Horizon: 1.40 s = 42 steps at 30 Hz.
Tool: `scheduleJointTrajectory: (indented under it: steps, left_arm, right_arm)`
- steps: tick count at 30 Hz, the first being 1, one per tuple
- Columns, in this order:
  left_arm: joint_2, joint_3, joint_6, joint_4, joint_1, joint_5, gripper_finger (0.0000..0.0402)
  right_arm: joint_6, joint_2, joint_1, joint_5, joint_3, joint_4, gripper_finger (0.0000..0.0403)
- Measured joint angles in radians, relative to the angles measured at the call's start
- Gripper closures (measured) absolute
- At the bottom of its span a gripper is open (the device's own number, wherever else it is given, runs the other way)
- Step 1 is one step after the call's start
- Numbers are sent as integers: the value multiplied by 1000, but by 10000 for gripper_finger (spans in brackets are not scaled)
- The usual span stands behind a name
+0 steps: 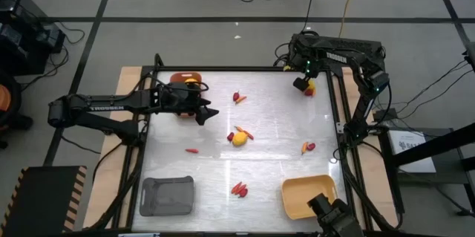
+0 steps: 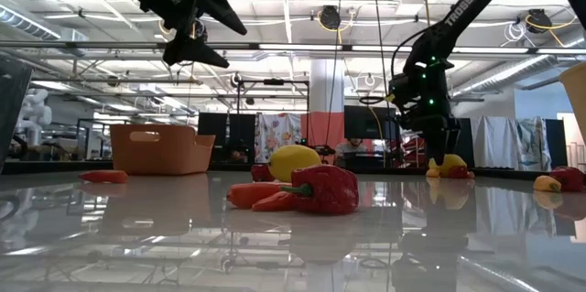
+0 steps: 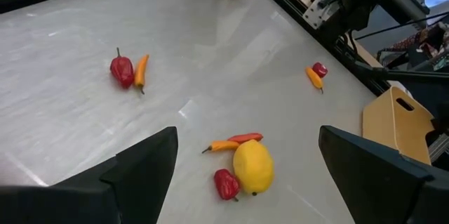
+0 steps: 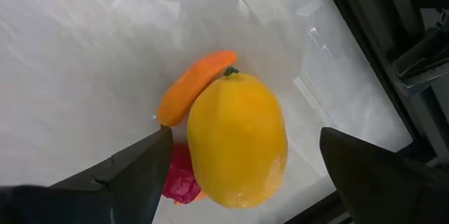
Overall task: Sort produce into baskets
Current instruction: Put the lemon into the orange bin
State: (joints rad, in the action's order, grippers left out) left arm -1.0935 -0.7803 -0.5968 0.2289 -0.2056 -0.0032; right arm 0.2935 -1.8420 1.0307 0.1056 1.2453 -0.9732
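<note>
The sorting has barely begun. In the high view most of the food lies loose on the desk point(image 1: 274, 155), and the grey basket point(image 1: 168, 195) at seven o'clock and the yellow basket point(image 1: 306, 195) at five o'clock look empty. The orange-brown basket point(image 1: 183, 79) sits at eleven o'clock, partly under the left arm, but I can see a lemon in it.

The right hand point(image 1: 306, 85) is at one o'clock, low over a lemon point(image 4: 237, 140). Its fingers are spread wide with the lemon between them, not yet squeezed. I think this step is picking up that lemon. Next the hand needs to drop a little, close gently on the round fruit, and leave behind the carrot point(image 4: 195, 87) and the red chilli point(image 4: 179, 176) that touch it.

The left hand point(image 1: 202, 111) hangs high near eleven o'clock, just beside the orange-brown basket, fingers spread and empty.

The right wrist view shows how tightly the lemon, carrot and chilli are packed; from above they are just a small blob. The left wrist view shows the middle pile point(image 3: 238, 164) clearly: a lemon, two chillies and a carrot. The low view shows how high the left hand is, which the high view cannot tell.
</note>
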Motion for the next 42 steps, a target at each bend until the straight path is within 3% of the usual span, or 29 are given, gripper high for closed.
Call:
scheduleJointTrajectory:
  steps: [7, 23, 35, 38, 42]
  left_arm:
    - [0, 0, 0, -2, 16, -3, 49]
    - [0, 0, 0, -2, 74, -37, 49]
    - [3, 0, 0, 0, 77, -37, 49]
    - [14, 0, 0, 28, 77, -37, 49]
    - [60, 0, 1, 124, 74, -40, 49]
  right_arm:
    - [-5, 0, 3, -1, 0, 0, 71]
    - [-40, 0, 3, -2, 0, -28, 246]
    - [-74, 66, -21, -4, 97, -109, 238]
    - [-123, 98, -47, -81, 147, -108, 240]
    - [-238, 132, -128, -312, 164, -11, 240]
